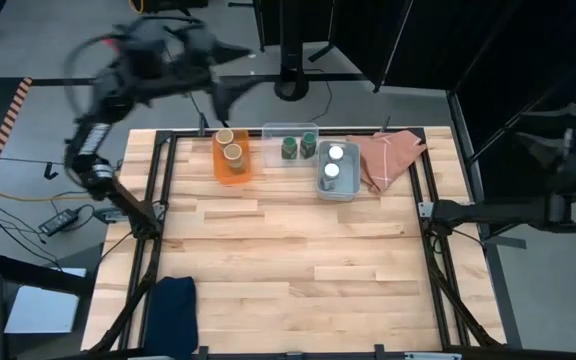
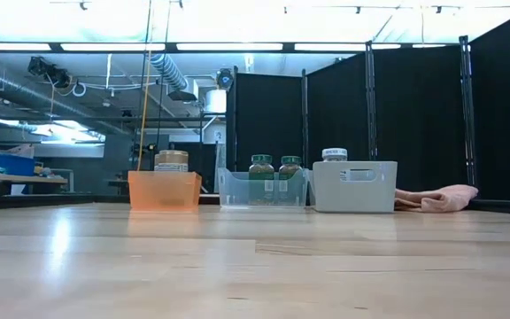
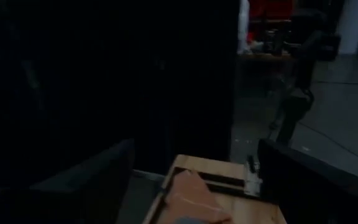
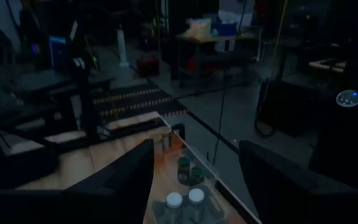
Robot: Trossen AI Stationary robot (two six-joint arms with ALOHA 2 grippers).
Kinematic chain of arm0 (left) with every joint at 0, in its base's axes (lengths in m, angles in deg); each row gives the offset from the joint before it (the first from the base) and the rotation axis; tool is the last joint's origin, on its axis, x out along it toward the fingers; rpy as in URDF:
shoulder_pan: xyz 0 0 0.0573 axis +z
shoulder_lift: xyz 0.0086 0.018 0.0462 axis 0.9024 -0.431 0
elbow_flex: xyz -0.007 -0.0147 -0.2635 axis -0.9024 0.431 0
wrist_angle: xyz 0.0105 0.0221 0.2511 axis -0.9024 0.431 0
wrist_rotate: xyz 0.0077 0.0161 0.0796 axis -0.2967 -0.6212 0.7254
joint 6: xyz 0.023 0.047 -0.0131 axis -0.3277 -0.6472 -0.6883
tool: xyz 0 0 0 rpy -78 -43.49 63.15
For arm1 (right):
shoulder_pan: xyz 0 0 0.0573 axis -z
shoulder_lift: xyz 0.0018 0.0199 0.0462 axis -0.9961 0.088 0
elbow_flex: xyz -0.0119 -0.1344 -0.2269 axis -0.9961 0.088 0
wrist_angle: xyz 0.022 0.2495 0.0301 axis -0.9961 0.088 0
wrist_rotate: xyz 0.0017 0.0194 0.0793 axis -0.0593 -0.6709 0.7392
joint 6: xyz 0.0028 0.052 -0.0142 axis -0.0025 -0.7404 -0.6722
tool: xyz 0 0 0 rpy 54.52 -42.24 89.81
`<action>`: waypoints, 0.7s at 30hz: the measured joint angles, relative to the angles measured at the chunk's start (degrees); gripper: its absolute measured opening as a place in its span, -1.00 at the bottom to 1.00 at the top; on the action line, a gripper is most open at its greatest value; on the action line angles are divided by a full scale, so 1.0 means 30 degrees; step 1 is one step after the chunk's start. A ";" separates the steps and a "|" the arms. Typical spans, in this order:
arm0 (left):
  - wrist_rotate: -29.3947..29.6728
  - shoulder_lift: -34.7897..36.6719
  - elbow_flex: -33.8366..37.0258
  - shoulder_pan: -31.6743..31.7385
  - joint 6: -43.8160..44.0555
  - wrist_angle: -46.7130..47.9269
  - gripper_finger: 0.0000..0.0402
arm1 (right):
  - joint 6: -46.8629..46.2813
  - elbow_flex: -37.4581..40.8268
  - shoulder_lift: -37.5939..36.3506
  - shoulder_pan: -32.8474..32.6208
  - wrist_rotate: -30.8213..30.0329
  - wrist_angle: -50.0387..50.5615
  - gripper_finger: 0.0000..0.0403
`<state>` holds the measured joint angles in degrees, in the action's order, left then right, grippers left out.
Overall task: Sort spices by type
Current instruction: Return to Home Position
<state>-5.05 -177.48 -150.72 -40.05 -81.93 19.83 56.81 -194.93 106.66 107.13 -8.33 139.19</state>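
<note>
Three bins stand in a row at the table's far edge. The orange bin [image 1: 233,160] holds two tan-lidded spice jars [image 1: 229,145]. Two green-lidded jars [image 1: 297,148] stand in the clear bin [image 1: 290,132], and two white-lidded jars [image 1: 334,161] in the pale bin [image 1: 336,188]. In the low view the jars [image 2: 261,166] stand upright on the bin floors. My left gripper [image 1: 233,90] [image 3: 196,149] is raised beyond the far left corner, open and holding nothing. My right gripper [image 1: 543,148] [image 4: 196,146] hovers off the table's right side, open with nothing between its fingers.
A pink cloth [image 1: 388,155] lies crumpled at the far right, beside the pale bin. A dark blue cloth [image 1: 173,305] lies at the near left corner. The wooden tabletop [image 1: 298,260] between them is bare planks inside a black frame.
</note>
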 joint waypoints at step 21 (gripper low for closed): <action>0.3023 1.3217 1.0166 0.0110 0.0182 -0.0482 0.73 | -0.2634 0.8184 -0.8880 0.0277 0.3158 -0.5492 0.20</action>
<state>4.01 -137.82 -120.22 -39.72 -81.38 18.38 48.91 -170.37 80.02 107.96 1.15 122.72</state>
